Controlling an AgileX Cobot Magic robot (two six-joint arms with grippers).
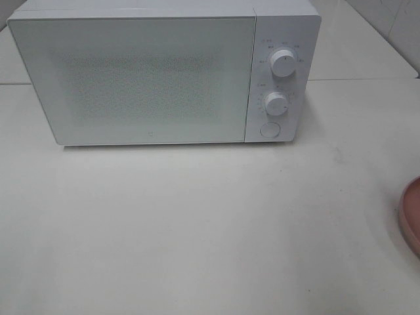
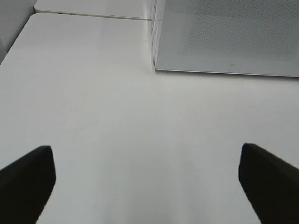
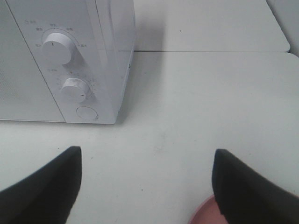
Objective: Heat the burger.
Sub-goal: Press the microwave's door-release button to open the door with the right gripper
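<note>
Microwave (image 1: 151,79): white, standing at the back of the table (image 1: 197,230), front towards the arms.
Door (image 1: 131,79): shut, flush with the front; speckled panel, nothing to be made out behind it.
Controls: upper knob (image 1: 283,64), lower knob (image 1: 275,103) and round button (image 1: 270,130), stacked in that order down the panel to the right of the door.
Pink plate (image 1: 412,213): only an edge showing at the right border of the high view; a sliver also just under the right gripper in the right wrist view; top surface mostly out of frame.
Burger: not visible in any view; possibly on the hidden part of the plate or behind the shut door, impossible to say which.
Left gripper (image 2: 145,154): fingers spread wide, released, nothing between them; above bare table, near the microwave's left front corner.
Right gripper (image 3: 147,156): fingers apart, released, empty; facing the control panel, well short of it.
Step in hand: probably taking hold of the pink plate, neither gripper touching the microwave yet.
Next move calls for: likely a move to the right by the right gripper, the nearer of the two, away from the microwave to the pink plate; then closing on it.
</note>
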